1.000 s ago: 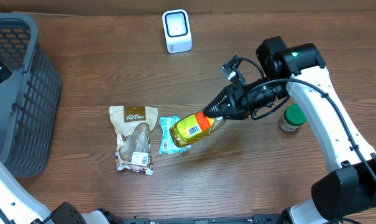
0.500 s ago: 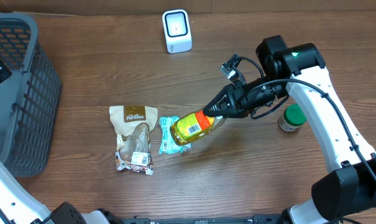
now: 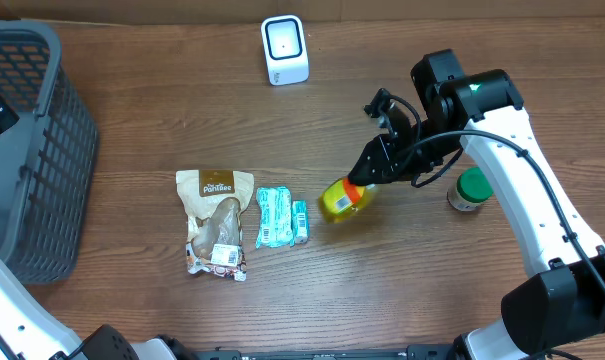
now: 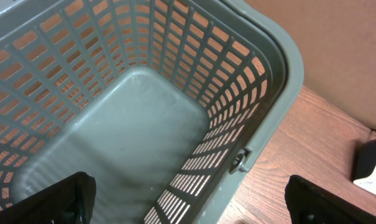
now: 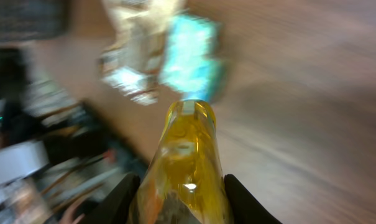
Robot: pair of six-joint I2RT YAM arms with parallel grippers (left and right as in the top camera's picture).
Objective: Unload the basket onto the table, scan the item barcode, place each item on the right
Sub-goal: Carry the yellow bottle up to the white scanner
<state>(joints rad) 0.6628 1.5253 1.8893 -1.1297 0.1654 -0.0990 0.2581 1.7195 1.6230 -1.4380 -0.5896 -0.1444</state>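
The right claw (image 3: 366, 181) is clenched on the neck end of a bottle (image 3: 342, 199), a black finger (image 5: 121, 198) on each side of it. The bottle is clear, smooth plastic full of yellow liquid, with an orange band near the claw and a yellow label. It is tilted, its rounded base pointing away from the claw towards the left of the counter (image 3: 402, 290). I cannot tell whether it touches the wood. The right wrist view is blurred and shows the glossy yellow body between the fingers, with the teal packet and the pouch beyond it.

Just beside the bottle's base lies a flat, crinkled teal packet (image 3: 279, 216). Next to that lies a brown and cream pouch (image 3: 214, 222) with a white sticker at its lower end. On the other side of the arm, a small jar (image 3: 470, 190) with a round green lid stands upright.

A scanner (image 3: 284, 50), a white rounded box with a pale, dark-edged square face, stands at the far edge of the brown wood-grain counter, well apart from the bottle.

The left claw (image 4: 188, 208) is spread wide and grasps nothing. It hangs over a grey plastic basket (image 3: 42, 170) with lattice walls and a smooth solid floor, at the left end of the counter.
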